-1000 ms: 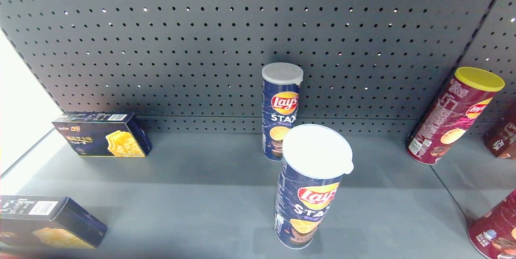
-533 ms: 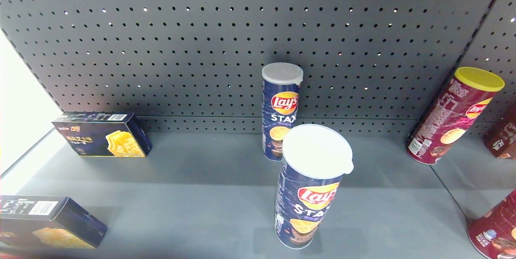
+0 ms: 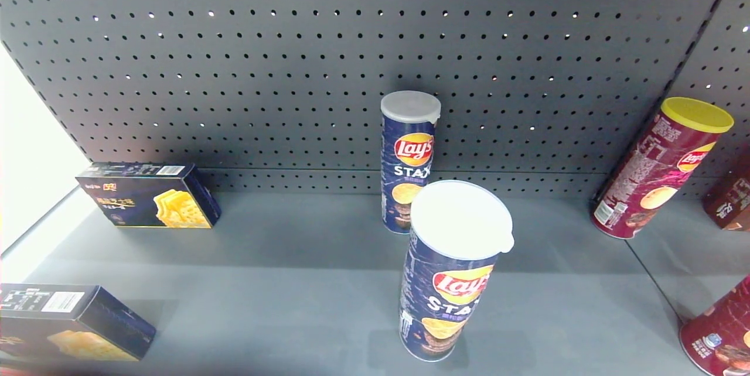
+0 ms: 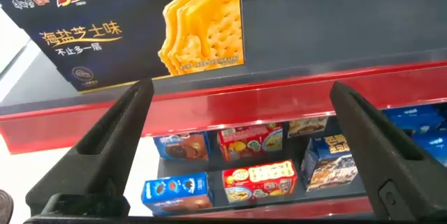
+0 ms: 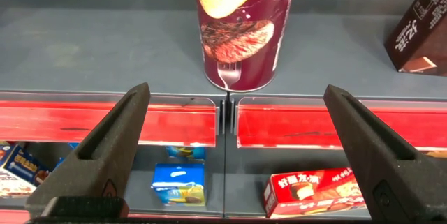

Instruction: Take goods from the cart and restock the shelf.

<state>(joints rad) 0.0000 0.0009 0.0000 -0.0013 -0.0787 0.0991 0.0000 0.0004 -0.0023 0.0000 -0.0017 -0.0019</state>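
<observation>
Print on several packs, not copied out here.
- Cracker box, just beyond the left pincer: a small emblem with numerals at one corner, lines of script under it.
- Brown box, beyond the right pincer and off to one side: white script along its face.
- Red box, lower shelf, under that pincer: white script.
- Front blue can and rear blue can: round red-and-yellow logo over white capitals.
</observation>
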